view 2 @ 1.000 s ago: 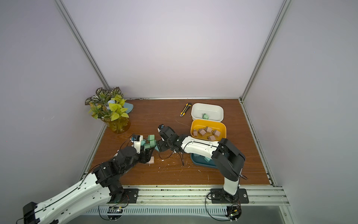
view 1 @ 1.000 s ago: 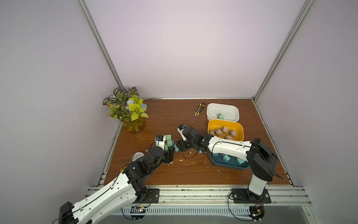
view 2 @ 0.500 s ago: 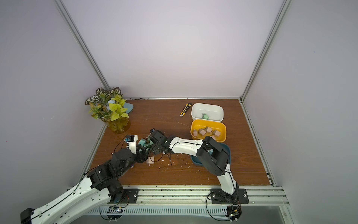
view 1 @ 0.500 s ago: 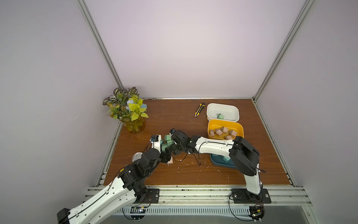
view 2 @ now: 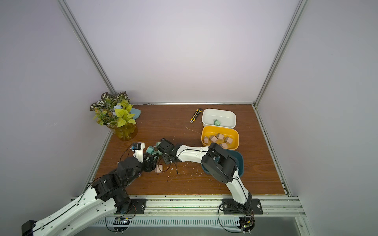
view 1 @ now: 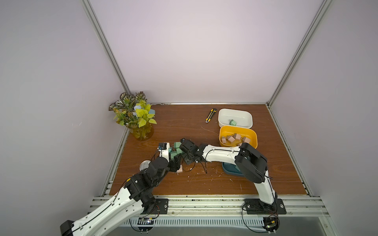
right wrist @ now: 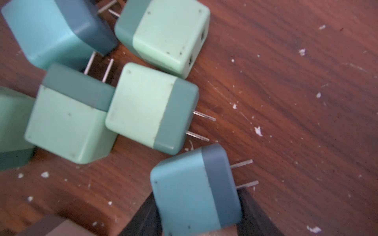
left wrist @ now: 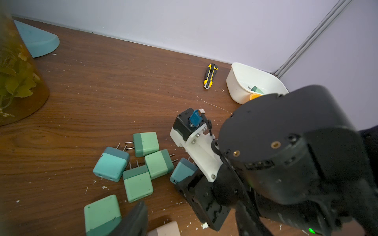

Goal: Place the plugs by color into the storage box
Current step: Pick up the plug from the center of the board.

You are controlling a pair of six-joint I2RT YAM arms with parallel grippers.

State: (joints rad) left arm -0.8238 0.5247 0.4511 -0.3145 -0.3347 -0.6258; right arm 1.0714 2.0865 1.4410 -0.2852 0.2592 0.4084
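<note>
I have the right gripper (right wrist: 198, 206) down in the loose pile, left of the middle of the tabletop (view 1: 266, 173) and about halfway between its front and far edges. Its jaws stand narrow around 1 teal-blue plug (right wrist: 190, 183). Both dark fingers (right wrist: 253, 210) lie against it, so I read it as pinched, though not yet lifted off the wood.

The grip seems to run along the prong axis, with 1 finger on the back face and the other on the darker prong face, right beside the 2 prongs. I judge that hold could slip if a pad rides onto a prong.

The dark blue tub (view 2: 239, 161) lies toward the front right corner, under this same arm's elbow. So the plug has to come up and back along the arm, and the right arm is the one for it.

The nearest mint plug (right wrist: 151, 108) lies just beside the held one, apart from it, with its prongs pointing the same way. Other mint plugs (right wrist: 67, 122) and a second teal-blue plug (right wrist: 57, 30) crowd behind.

The left gripper (view 1: 177, 165) is raised above the same pile, close to my right wrist and higher than a pink plug (view 2: 158, 169). I cannot tell how wide it stands, but it holds nothing.

By the far right corner sits the white tub (view 1: 235, 113), with 1 mint plug inside. The yellow tub (view 1: 238, 127), holding pink plugs, comes next toward the front. A utility knife (view 1: 210, 115) lies beside the white tub, and a vase (view 1: 142, 132) stands in the far left corner.
</note>
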